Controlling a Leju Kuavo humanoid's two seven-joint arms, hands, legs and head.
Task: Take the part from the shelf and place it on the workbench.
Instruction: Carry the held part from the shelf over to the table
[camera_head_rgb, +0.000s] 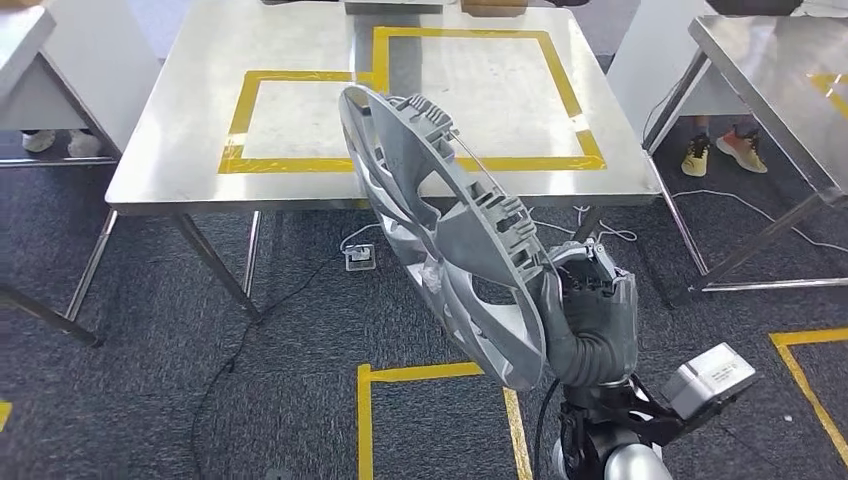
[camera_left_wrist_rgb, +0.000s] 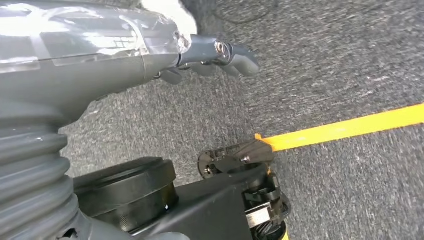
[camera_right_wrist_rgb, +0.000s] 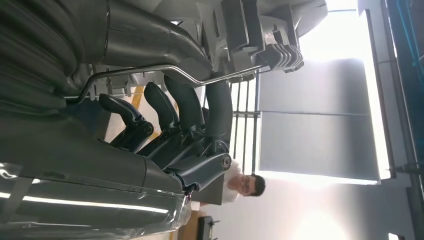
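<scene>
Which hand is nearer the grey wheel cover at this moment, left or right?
Right. The right hand grips the wheel cover at its lower rim, in front of the workbench. The left hand hangs over the carpet, holding nothing, away from the cover.

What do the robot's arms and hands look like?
The right hand has a grey ribbed cover like a bendy hose at the wrist, and darker fingers. Below it the arm is shiny silver, with black parts and a small grey box on the side. The left hand has the same ribbed grey cover, a smooth glossy grey back and dark fingers.
</scene>
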